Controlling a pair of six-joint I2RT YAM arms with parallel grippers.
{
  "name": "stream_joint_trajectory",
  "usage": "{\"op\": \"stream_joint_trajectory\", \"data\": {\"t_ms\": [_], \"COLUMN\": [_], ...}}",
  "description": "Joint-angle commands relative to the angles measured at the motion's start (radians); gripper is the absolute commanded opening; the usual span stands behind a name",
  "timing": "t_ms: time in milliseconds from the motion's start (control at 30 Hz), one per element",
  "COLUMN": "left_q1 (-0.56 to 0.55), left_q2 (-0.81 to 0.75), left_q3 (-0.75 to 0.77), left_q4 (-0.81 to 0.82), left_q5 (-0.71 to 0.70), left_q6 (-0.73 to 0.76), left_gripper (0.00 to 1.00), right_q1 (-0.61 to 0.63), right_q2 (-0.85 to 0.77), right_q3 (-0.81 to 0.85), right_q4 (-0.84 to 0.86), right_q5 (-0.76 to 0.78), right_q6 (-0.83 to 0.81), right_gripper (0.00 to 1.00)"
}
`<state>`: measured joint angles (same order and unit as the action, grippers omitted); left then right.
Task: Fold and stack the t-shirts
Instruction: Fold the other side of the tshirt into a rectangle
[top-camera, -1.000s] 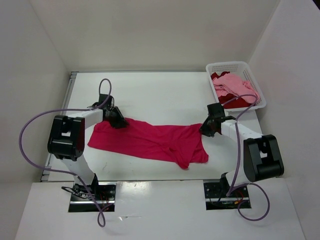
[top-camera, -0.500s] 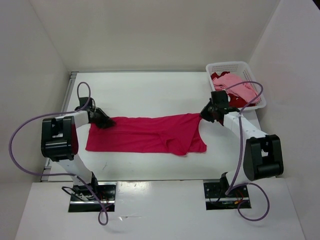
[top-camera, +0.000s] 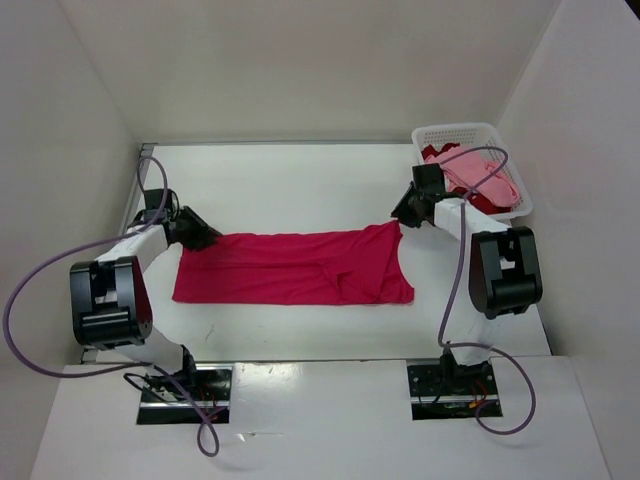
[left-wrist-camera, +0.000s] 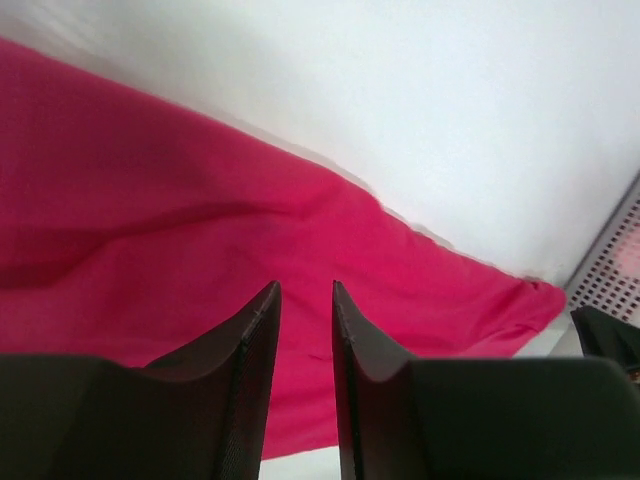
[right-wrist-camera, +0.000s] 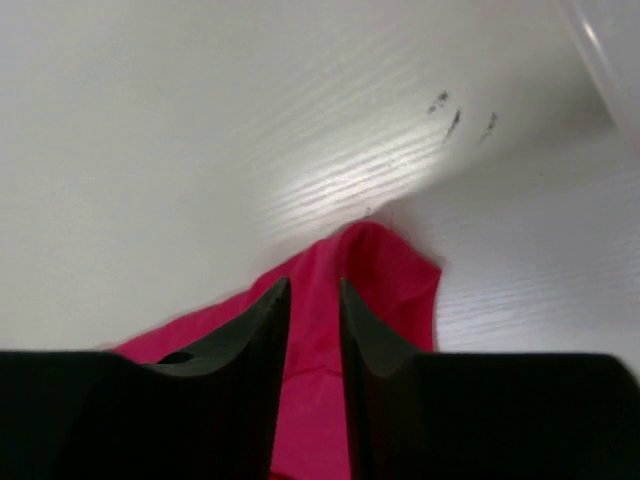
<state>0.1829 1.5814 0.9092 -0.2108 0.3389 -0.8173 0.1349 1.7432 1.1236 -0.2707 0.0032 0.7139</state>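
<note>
The bright magenta-pink t-shirt (top-camera: 295, 268) lies spread flat across the table's middle. My left gripper (top-camera: 196, 236) is at its far left corner. In the left wrist view the jaws (left-wrist-camera: 305, 290) stand a narrow gap apart over the cloth (left-wrist-camera: 150, 200), with the cloth edge and table showing through the gap. My right gripper (top-camera: 402, 217) is at the shirt's far right corner. Its jaws (right-wrist-camera: 314, 290) are also slightly apart, with the peaked corner (right-wrist-camera: 385, 265) lying between and beyond them. The light pink t-shirt (top-camera: 470, 172) and the dark red t-shirt (top-camera: 483, 202) lie in the basket.
The white perforated basket (top-camera: 452, 133) stands at the far right corner, just behind my right gripper. White walls close in the table on the left, back and right. Purple cables loop from both arms.
Both grippers moved back, the left one also outward, pulling the magenta shirt from a crumpled diagonal into a straight flat spread. In the last half second the shirt stayed put while the left arm swung outward and the right arm inward.
</note>
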Motion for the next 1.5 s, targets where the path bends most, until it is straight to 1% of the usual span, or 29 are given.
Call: {"op": "stream_joint_trajectory", "data": {"t_ms": [0, 67, 100, 133, 167, 200, 233, 267, 333, 367, 433, 500, 633, 833, 1000, 1233, 1267, 1300, 1400, 1433, 1467], "left_q1": [-0.039, -0.077, -0.124, -0.146, -0.166, -0.204, -0.221, -0.239, -0.287, -0.302, -0.335, -0.335, -0.356, -0.375, -0.375, -0.375, -0.375, -0.375, -0.364, -0.364, -0.347], "left_q2": [-0.102, -0.144, -0.144, -0.156, -0.156, -0.156, -0.156, -0.144, -0.135, -0.135, -0.147, -0.184, -0.233, -0.244, -0.244, -0.222, -0.222, -0.213, -0.213, -0.213, -0.213], "left_q3": [0.011, 0.011, 0.011, 0.011, -0.001, -0.001, -0.013, -0.013, -0.013, -0.013, -0.013, -0.023, -0.044, -0.081, -0.081, -0.059, -0.047, -0.047, -0.038, -0.038, -0.026], "left_q4": [-0.033, -0.042, -0.042, -0.053, -0.053, -0.044, -0.044, -0.033, -0.033, -0.033, -0.042, -0.051, -0.064, -0.064, -0.064, -0.055, -0.055, -0.046, -0.045, -0.045, -0.045], "left_q5": [0.009, -0.023, -0.023, -0.035, -0.044, -0.044, -0.044, -0.044, -0.044, -0.044, -0.044, -0.044, -0.044, -0.026, -0.026, -0.026, -0.026, -0.026, -0.026, -0.017, -0.017], "left_q6": [0.03, 0.049, 0.049, 0.049, 0.049, 0.04, 0.04, 0.029, 0.029, 0.029, 0.029, 0.029, 0.029, 0.029, 0.029, 0.029, 0.029, 0.029, 0.029, 0.029, 0.029], "left_gripper": [0.35, 0.35, 0.35, 0.35, 0.33, 0.29, 0.26, 0.21, 0.12, 0.11, 0.11, 0.11, 0.11, 0.11, 0.11, 0.11, 0.11, 0.11, 0.11, 0.12, 0.12], "right_q1": [-0.011, 0.003, 0.014, 0.052, 0.077, 0.103, 0.168, 0.204, 0.27, 0.314, 0.344, 0.364, 0.364, 0.364, 0.364, 0.396, 0.407, 0.407, 0.457, 0.494, 0.509], "right_q2": [-0.094, -0.166, -0.194, -0.223, -0.275, -0.29, -0.29, -0.28, -0.237, -0.182, -0.139, -0.116, -0.099, -0.06, -0.06, -0.148, -0.148, -0.148, -0.129, -0.12, -0.108], "right_q3": [0.081, 0.027, 0.0, -0.031, -0.101, -0.132, -0.16, -0.192, -0.203, -0.194, -0.185, -0.185, -0.205, -0.173, -0.186, -0.214, -0.214, -0.214, -0.183, -0.173, -0.16], "right_q4": [-0.001, -0.041, -0.05, -0.05, -0.032, -0.019, 0.007, 0.007, 0.016, 0.016, 0.016, 0.016, 0.027, 0.001, -0.03, -0.107, -0.122, -0.137, -0.192, -0.229, -0.248], "right_q5": [0.011, 0.011, 0.011, 0.011, 0.011, -0.023, -0.041, -0.058, -0.08, -0.08, -0.104, -0.104, -0.078, -0.046, -0.143, -0.291, -0.319, -0.319, -0.354, -0.364, -0.364], "right_q6": [-0.034, -0.034, -0.025, -0.004, 0.007, 0.022, 0.044, 0.044, 0.044, 0.032, 0.012, 0.002, -0.02, -0.056, -0.076, -0.142, -0.151, -0.162, -0.215, -0.24, -0.255], "right_gripper": [0.36, 0.43, 0.43, 0.41, 0.32, 0.13, 0.06, 0.0, 0.0, 0.0, 0.0, 0.0, 0.0, 0.0, 0.0, 0.0, 0.01, 0.01, 0.03, 0.04, 0.04]}}
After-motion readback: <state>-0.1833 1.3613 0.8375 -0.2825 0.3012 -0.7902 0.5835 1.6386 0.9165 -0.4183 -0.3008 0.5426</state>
